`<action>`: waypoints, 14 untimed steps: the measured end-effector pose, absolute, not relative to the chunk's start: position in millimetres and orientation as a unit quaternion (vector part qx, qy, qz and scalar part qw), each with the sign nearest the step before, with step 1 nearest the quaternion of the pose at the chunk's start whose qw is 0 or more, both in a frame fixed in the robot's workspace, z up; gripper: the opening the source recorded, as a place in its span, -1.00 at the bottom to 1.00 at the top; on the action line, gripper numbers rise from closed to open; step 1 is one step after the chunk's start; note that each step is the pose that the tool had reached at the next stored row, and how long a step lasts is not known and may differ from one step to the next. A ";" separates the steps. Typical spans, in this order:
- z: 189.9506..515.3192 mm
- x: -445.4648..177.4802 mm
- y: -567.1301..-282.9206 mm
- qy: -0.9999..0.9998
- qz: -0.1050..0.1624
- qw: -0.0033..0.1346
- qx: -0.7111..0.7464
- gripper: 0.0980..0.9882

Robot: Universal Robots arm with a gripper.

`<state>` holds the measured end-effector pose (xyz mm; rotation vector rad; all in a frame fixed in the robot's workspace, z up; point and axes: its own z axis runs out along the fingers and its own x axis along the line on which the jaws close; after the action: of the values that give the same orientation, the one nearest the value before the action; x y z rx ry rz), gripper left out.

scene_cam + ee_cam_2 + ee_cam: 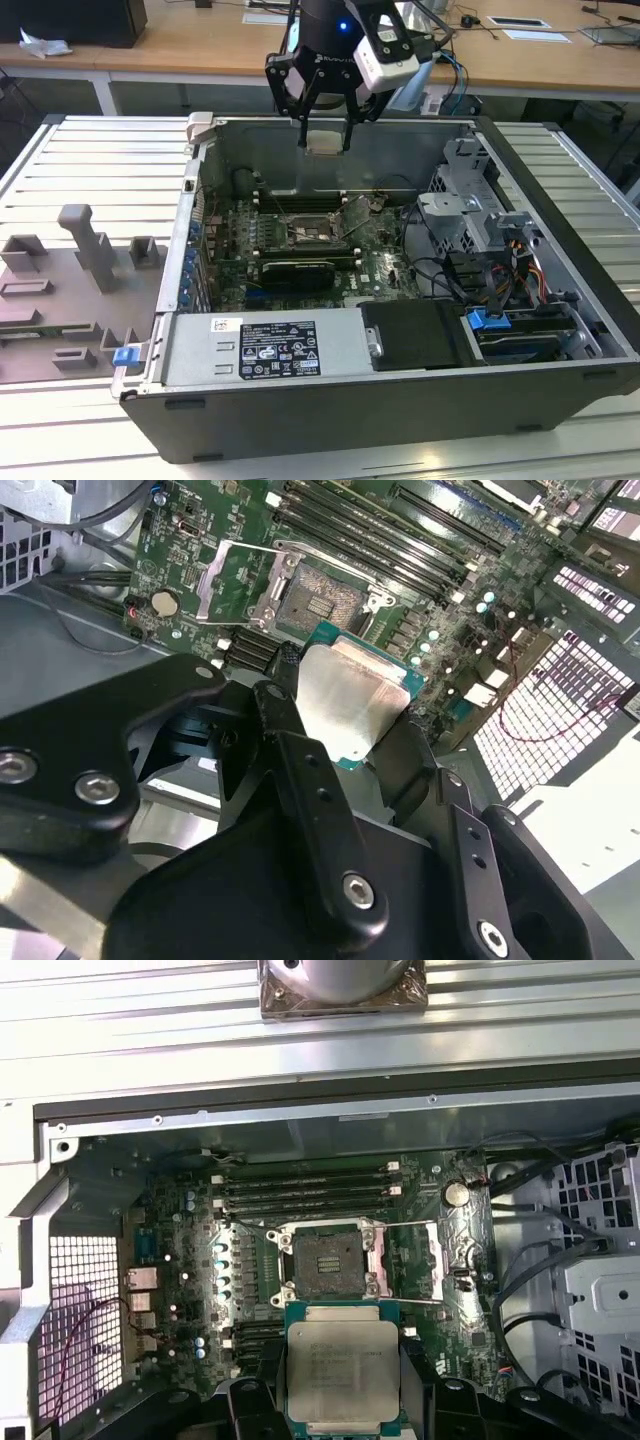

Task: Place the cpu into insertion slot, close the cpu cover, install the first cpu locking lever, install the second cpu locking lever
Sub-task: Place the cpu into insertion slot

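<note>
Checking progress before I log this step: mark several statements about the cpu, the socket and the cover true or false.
1. The gripper holds the cpu between its fingers. True.
2. The cpu sits in the insertion slot. False: the slot is empty, and the cpu hangs above the motherboard.
3. The cpu cover is closed. False: it is swung open beside the slot.
4. The computer case lies open. True.
</note>
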<state>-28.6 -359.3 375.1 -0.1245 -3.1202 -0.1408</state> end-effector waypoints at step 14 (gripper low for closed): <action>375.1 -28.6 -359.3 -0.997 -0.045 0.007 -0.061 0.00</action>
<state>-28.6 -359.3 375.1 -0.1904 -3.1187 -0.1415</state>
